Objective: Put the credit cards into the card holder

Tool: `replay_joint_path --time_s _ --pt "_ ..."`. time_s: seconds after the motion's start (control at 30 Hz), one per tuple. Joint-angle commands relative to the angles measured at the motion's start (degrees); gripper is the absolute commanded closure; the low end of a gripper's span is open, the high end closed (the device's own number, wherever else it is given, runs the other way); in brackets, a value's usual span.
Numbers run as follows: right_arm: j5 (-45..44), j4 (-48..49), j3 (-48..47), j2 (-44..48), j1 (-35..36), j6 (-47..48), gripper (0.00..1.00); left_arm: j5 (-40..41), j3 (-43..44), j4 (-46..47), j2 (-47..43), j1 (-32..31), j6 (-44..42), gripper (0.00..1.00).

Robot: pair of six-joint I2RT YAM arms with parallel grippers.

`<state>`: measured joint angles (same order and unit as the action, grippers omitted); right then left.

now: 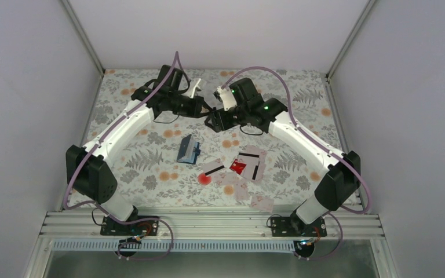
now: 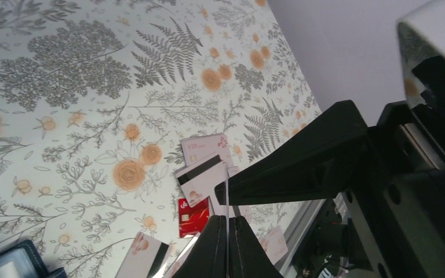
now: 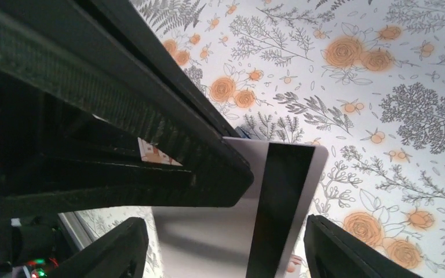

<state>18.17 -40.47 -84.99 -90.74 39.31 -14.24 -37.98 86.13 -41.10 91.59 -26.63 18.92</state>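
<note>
Shows left pincer (image 2: 227,223) clamped shut on edge-on striped credit card (image 3: 278,191) at 12 o'clock of tabletop (image 1: 150,179); right pincer (image 3: 226,223) spread, just clear of it. Crops card holder (image 1: 188,149), 9 o'clock of loose cards (image 1: 249,165). Reads "VIP" on one pale card (image 2: 205,145).

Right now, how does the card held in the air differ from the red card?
The held card is white with a black stripe; the red card is red. The held card hangs in the air, pinched by the shut jaws of the left gripper; the red card lies flat on the table. Both are thin rectangles.
</note>
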Motion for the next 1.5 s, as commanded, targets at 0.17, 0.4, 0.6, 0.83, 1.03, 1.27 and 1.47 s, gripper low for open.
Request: replay_joint_path --time_s 0.17,0.4,0.6,0.83,1.03,1.27,1.47 --pt "1.46 -0.34 -1.39 2.36 -0.94 -0.40 0.01 -1.42 3.64 -0.38 -1.29 0.42 -1.23 0.98" --pt "30.44 1.45 4.31 6.34 -11.00 4.34 0.04 -11.84 4.96 0.39 -1.71 0.53 -7.90 0.98" --pt "46.70 6.42 7.09 7.72 -13.03 2.62 0.35 -19.23 4.09 5.04 -2.99 0.49 -7.42 0.98" --pt "47.48 6.85 6.05 7.67 -13.55 2.05 0.75 -22.19 4.66 6.83 -3.80 0.53 -6.57 0.97" --pt "46.43 7.31 5.46 7.02 -14.17 0.52 0.96 -22.17 4.34 6.96 -4.43 0.47 -6.39 0.97" --pt "34.75 1.50 6.47 6.76 -14.17 0.07 0.96 -4.31 -0.25 -0.21 -5.90 0.39 -10.77 0.27" --pt "21.57 -0.84 11.46 4.45 -13.88 -5.32 0.96 23.18 -10.69 -5.25 -5.87 -3.31 -11.86 0.20"
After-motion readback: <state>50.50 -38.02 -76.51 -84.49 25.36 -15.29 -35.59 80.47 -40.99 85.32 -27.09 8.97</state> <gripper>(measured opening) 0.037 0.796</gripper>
